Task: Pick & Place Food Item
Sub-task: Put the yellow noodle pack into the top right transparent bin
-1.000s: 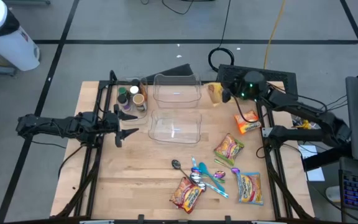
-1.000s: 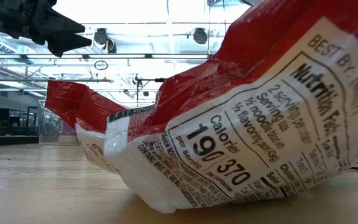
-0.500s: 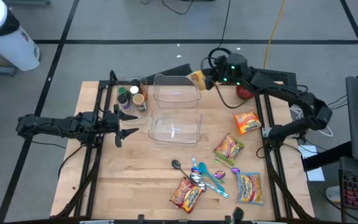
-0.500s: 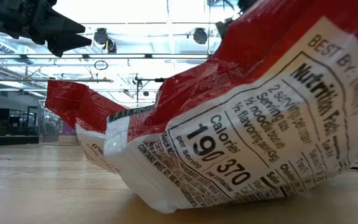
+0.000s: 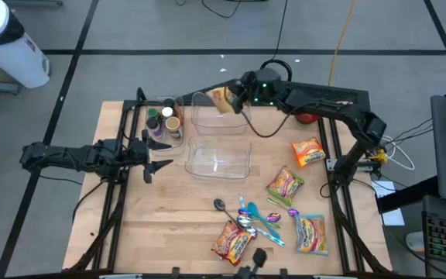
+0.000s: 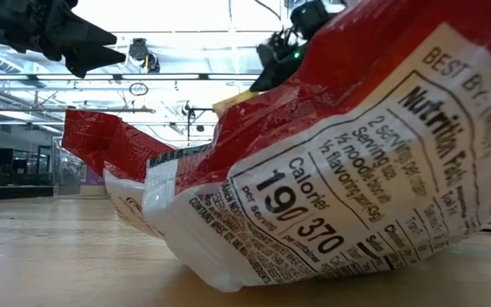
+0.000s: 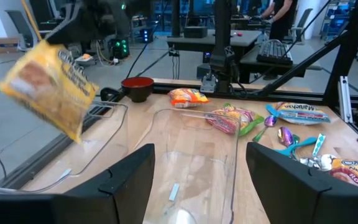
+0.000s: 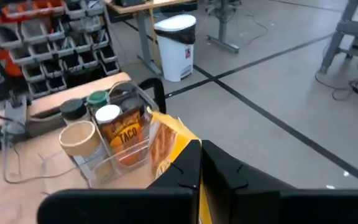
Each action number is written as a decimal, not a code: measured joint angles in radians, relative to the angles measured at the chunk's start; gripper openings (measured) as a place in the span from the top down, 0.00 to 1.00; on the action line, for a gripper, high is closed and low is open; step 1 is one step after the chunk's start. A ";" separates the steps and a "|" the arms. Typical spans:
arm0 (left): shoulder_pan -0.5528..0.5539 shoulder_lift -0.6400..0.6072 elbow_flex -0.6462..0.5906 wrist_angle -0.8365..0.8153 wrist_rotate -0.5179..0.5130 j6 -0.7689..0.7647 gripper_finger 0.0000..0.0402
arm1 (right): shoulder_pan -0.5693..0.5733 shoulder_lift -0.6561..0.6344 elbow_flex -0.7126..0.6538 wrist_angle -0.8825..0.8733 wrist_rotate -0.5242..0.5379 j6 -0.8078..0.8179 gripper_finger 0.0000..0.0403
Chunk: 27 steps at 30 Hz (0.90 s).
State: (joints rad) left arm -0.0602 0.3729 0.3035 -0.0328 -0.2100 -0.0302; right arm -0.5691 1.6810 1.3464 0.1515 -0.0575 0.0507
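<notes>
A yellow food packet (image 5: 221,99) hangs in the air over the far clear container (image 5: 220,116), with my right gripper (image 5: 236,96) shut on it. The left wrist view shows the packet (image 7: 48,87) tilted, clear of the container's rim. A second clear container (image 5: 219,158) stands just nearer. My left gripper (image 5: 158,156) waits open at the table's left, pointing level at that nearer container (image 7: 185,155) with nothing between its fingers. My right gripper pinches the packet's upper edge (image 8: 178,149) between its two shut fingers (image 8: 188,165). It reaches in nearly level from the table's right side. The packet hangs slanted below and ahead of the fingers, lifted clear above the far container.
A rack of condiment jars (image 5: 165,122) stands left of the containers. Several more packets (image 5: 285,184) and coloured spoons (image 5: 255,218) lie on the table's near right. A red bowl (image 5: 306,118) sits at the far right. One red packet (image 6: 331,170) fills the low view.
My right gripper has swept along the far edge toward the table's left, from the far right corner to above the far container, rolling a little. The yellow packet travelled with it, lifted clear the whole way.
</notes>
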 joint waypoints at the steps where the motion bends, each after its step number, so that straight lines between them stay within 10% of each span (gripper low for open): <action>1: 0.000 0.000 0.000 0.000 0.000 0.000 0.37 | 0.004 0.016 0.000 0.007 0.000 -0.010 1.00; 27: 0.000 0.000 0.000 0.000 0.000 0.000 0.37 | 0.120 0.244 -0.002 0.195 0.000 -0.215 1.00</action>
State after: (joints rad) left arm -0.0605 0.3726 0.3036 -0.0326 -0.2100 -0.0303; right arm -0.4486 1.9251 1.3445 0.3467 -0.0571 -0.1640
